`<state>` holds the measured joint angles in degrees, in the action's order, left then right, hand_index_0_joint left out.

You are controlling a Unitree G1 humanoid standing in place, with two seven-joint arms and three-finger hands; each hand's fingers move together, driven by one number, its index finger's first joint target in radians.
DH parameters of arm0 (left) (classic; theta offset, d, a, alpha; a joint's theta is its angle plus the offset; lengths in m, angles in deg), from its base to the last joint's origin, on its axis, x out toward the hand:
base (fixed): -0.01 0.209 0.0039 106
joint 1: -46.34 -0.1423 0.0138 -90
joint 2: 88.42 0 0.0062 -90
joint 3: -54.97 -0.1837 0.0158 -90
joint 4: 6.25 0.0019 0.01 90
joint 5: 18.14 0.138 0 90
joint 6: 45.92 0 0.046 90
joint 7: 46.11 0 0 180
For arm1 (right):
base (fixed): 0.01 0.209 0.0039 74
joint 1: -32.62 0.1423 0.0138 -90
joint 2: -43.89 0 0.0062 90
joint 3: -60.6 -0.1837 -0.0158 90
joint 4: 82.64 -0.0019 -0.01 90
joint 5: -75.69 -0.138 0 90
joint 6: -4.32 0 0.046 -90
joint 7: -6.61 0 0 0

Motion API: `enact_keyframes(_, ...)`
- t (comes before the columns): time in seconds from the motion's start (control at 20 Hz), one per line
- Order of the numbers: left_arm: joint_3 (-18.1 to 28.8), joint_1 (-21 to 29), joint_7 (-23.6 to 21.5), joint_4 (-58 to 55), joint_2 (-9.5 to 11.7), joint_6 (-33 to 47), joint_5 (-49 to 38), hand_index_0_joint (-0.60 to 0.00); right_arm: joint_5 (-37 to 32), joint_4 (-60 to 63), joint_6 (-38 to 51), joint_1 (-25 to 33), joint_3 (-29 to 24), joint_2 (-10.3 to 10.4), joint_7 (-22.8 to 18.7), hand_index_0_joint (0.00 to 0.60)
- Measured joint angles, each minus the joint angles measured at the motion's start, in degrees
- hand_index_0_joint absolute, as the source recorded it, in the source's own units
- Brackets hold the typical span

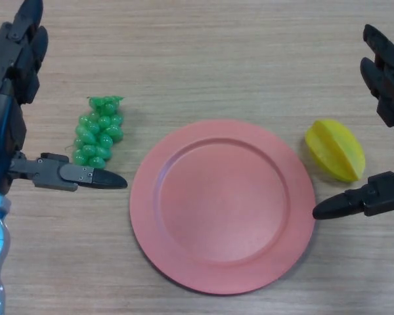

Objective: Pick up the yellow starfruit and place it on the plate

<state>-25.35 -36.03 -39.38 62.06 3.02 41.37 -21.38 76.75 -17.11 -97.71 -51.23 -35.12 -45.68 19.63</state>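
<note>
Plate (pixel 222 205) nearest, pink, round, bare, on wooden table (pixel 217 52). Left hand (pixel 13 98) at left edge, thumb stretched toward plate's left rim, fingers straight, spread wide, holding nothing. Right hand (pixel 387 131) at right edge, thumb tip close to plate's right rim, fingers straight above, spread wide, holding nothing. Starfruit (pixel 335 149) yellow, lies on table just right of plate, between right thumb and fingers, touching neither. Grapes (pixel 98 130) green, bunch left of plate, just above left thumb.

Both palms run off frame — left hand (pixel 13 59) at the left edge, right hand (pixel 387 79) at the right.
</note>
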Motion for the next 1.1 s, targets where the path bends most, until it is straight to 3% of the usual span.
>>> enact_keyframes(0.15, -1.7, -0.4, 0.0, -1.7, -0.7, -0.8, 0.0, 0.000, 2.5, 7.1, 1.9, 2.8, 0.2, -0.9, -0.5, 0.000)
enact_keyframes(0.3, -2.1, -2.1, 1.7, -4.1, -1.9, -2.3, -0.1, 0.000, 3.6, 14.7, 3.0, 6.4, 0.3, -1.5, -3.5, 0.000)
enact_keyframes(0.75, -1.4, -3.8, 1.8, -4.1, -1.8, -2.4, -0.4, 0.000, 9.3, 40.6, 14.4, 15.9, 2.1, -3.6, -5.8, 0.000)
enact_keyframes(1.05, 0.5, -4.3, 2.0, -4.1, -1.8, -2.5, -0.4, 0.000, 14.5, 60.3, 25.1, 21.7, 2.5, -4.1, -10.9, 0.000)
enact_keyframes(1.1, 0.6, -4.4, 2.1, -4.1, -1.7, -2.5, -0.4, 0.000, 15.0, 63.5, 27.1, 22.5, 2.9, -4.3, -12.8, 0.050)
